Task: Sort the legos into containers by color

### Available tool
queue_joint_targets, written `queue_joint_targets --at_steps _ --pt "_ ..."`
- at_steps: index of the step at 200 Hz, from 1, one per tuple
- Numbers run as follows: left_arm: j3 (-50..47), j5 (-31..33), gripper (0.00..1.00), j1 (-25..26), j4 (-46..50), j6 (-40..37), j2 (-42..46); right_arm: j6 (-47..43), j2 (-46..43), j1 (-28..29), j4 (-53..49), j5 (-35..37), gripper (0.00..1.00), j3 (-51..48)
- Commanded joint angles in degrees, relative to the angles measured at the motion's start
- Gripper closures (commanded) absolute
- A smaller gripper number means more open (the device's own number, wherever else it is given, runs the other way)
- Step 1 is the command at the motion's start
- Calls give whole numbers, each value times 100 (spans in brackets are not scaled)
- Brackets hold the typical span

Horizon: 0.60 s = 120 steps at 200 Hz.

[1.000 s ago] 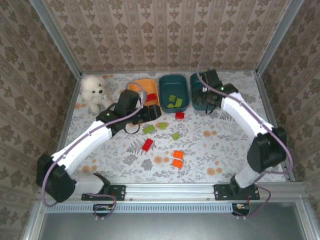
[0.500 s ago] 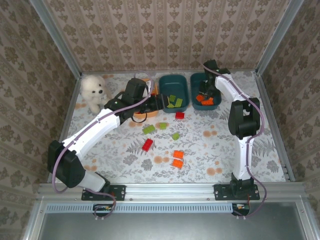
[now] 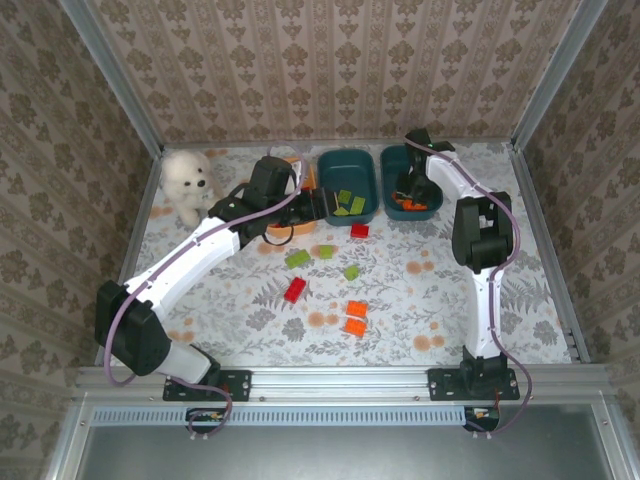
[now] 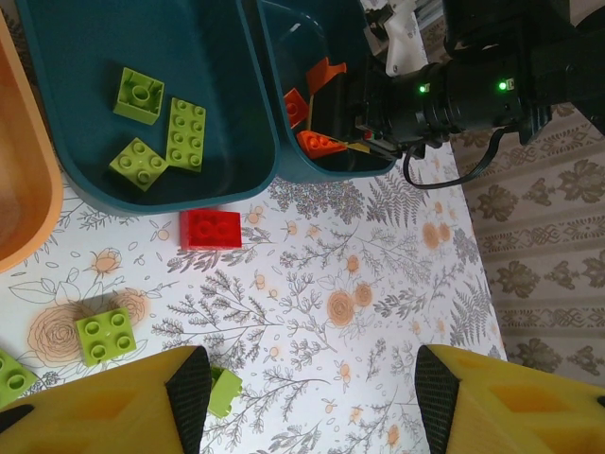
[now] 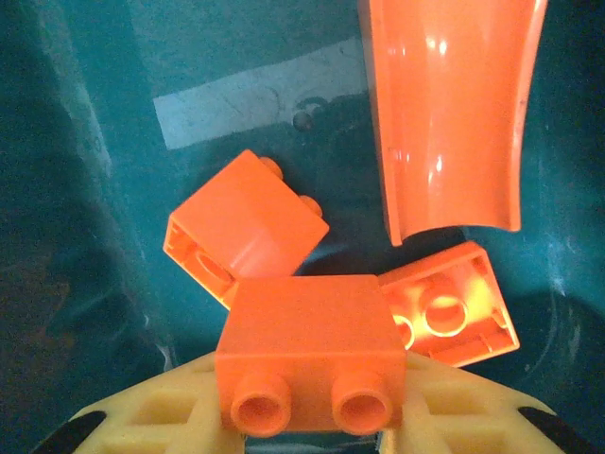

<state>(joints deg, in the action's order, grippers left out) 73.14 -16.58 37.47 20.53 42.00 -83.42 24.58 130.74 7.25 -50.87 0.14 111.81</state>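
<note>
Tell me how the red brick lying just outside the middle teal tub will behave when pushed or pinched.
The red brick looks like hard moulded plastic, so it should stay stiff when pinched. It lies flat and low, so a push would probably slide it rather than tip or roll it. Its smooth, glossy sides may slip a little.

The orange shallow plastic tub (image 4: 21, 180), a dark teal plastic tub (image 3: 345, 168) and a second teal tub (image 3: 394, 160) are sitting left to right along the back — white fluffy plush toy (image 3: 188, 185) left of them, loose plastic bricks (image 3: 355, 309) lying before them.
</note>
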Motion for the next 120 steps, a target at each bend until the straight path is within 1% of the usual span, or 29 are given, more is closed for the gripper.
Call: queue_joint_targets --at_steps 1,38,52,64,120 --pt "-80 -21 38 -26 -30 -44 123 109 175 -44 -208 -161 62 193" --pt "-129 46 38 -26 70 -55 212 94 111 -30 -265 -192 42 298" --pt "-134 75 38 -31 116 -60 255 59 -69 -8 -233 -168 38 303" --pt "-160 93 38 -42 159 -80 297 25 -257 13 -209 -159 36 331" --pt "-339 280 38 -47 794 -439 513 -125 -1292 200 -230 -106 35 592"
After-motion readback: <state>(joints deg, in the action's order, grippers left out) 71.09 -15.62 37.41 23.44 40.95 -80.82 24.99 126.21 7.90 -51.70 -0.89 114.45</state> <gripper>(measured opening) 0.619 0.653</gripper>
